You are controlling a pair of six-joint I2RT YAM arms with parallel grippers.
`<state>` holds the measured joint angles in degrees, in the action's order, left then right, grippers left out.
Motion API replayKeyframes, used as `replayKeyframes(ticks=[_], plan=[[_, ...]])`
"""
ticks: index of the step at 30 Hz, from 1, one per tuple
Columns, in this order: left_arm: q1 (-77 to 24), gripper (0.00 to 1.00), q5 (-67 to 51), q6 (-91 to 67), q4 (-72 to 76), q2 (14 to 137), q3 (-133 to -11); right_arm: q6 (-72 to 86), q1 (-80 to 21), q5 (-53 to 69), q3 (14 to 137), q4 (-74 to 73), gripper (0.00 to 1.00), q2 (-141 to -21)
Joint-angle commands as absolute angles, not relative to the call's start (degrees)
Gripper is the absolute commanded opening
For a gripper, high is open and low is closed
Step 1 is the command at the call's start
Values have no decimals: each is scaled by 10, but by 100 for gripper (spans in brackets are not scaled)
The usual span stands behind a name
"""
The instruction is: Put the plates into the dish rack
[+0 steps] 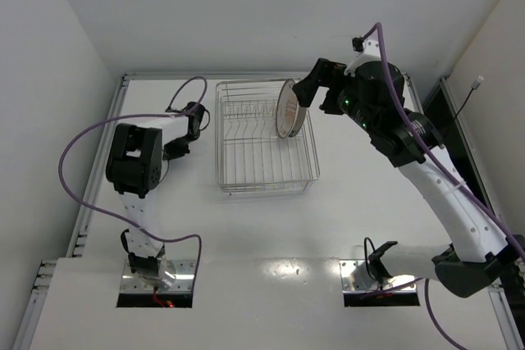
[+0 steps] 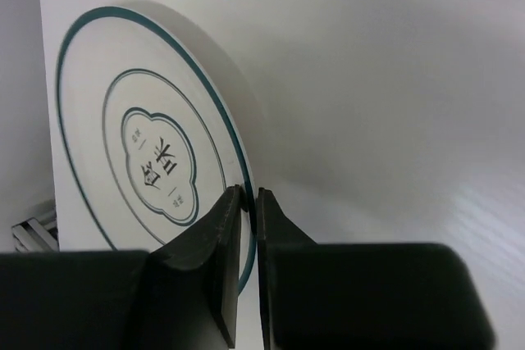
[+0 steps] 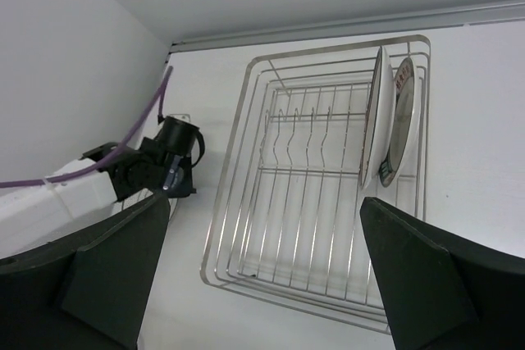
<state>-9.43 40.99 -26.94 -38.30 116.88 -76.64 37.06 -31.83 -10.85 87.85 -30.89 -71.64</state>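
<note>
- Left wrist view: the left hand (image 2: 246, 206) has its two fingers pressed almost together on the near rim of the teal-rimmed plate (image 2: 148, 153). It is a pinch on the edge only, and the rest of the plate spreads away from the fingers over the white counter (image 2: 394, 79).
- Whether that plate lies flat or is tipped up off the counter, this view does not settle.
- Top external view: the dish rack (image 1: 267, 189) lies to the left hand's own right, near that arm, with its long side running away from the bases.
- The patterned plate (image 1: 289, 108) stands on edge at the rack's far right corner. The right hand (image 1: 303, 90), spread wide and holding nothing, hovers high above the counter. It is the farther hand from the rack, and the left one has the plate.
- Judgement: the pinched plate must turn onto its edge, face parallel to the standing one, and travel rightward into the tines left of it.
- Right wrist view shows the bare rows of tines beside the standing plate. It also shows a pale disc just beside that plate, which I cannot identify.
- The top view barely shows the teal-rimmed plate, white on white.
</note>
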Motion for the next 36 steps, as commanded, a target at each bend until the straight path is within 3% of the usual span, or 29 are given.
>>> replayKeyframes(ticks=[1, 7, 13, 19, 28, 36], plan=[[-80, 0, 326, -311, -408, 1062, -782, 368, -316, -108, 878, -304, 100, -686], [-111, 0, 227, -325, -451, 939, -938, 363, -316, -113, 853, -309, 100, -659], [-168, 0, 104, -344, -455, 933, -1114, 363, -316, -120, 828, -309, 100, -648], [-212, 0, -97, -396, -243, 931, -1050, 352, -310, -130, 811, -309, 100, -635], [-229, 0, -213, -472, 1, 974, -952, 325, -305, -161, 800, -321, 100, -597], [-235, 0, -214, -497, 50, 1004, -903, 325, -300, -156, 782, -326, 100, -580]])
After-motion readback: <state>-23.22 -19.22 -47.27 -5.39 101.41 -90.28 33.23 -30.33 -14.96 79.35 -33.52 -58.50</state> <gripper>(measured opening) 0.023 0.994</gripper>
